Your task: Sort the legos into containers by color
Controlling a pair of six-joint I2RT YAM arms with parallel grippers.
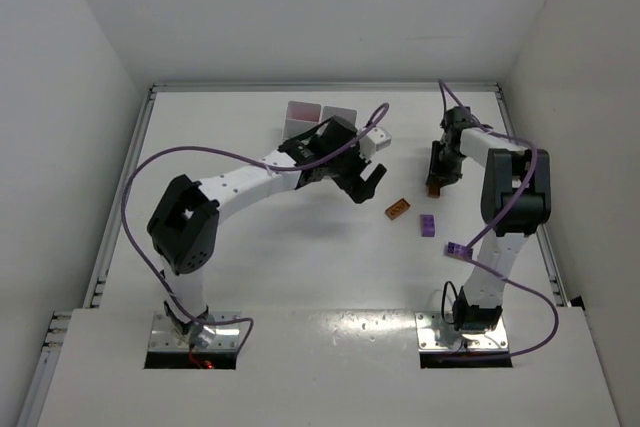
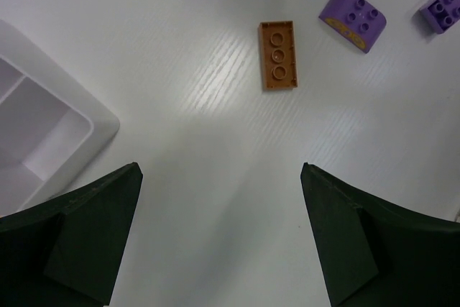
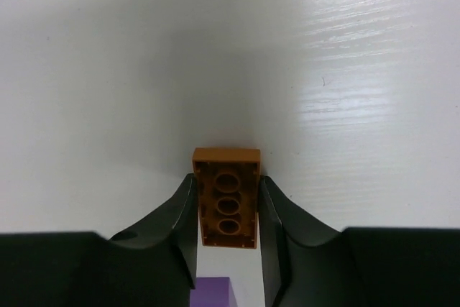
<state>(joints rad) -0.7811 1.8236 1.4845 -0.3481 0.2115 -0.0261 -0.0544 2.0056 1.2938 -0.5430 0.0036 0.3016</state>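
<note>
Legos, loose lot, four bricks in view, none that you can confirm as sorted. Item one: the surface, white, carrying everything. Item two: the containers, a white compartment tray at far centre, largely covered by the left arm in the top view. Its rounded corner shows at the left of the left wrist view, and one far compartment looks pinkish from above, contents not legible. Item three: the left hand, fingers spread wide and holding nothing. It hovers just beside the tray's near corner and is tilted toward the loose bricks, which suggests it is already reaching out for the next piece. Item four: the right hand, closed narrow on the gripped orange brick, well apart from the tray on the right side. The fingers pinch the brick's long sides, hollow underside toward the wrist camera. That hold should keep it from twisting on the way to a compartment. Whether it is lifted clear of the surface you cannot tell. Item five: the loose orange brick, lying flat with its hollow side up, ahead of the left hand and between the lines of its fingers, probably your easiest next pick. Item six: the purple rounded brick and the purple studded brick, near each other beyond the orange one, studs up, well apart from the tray.
</note>
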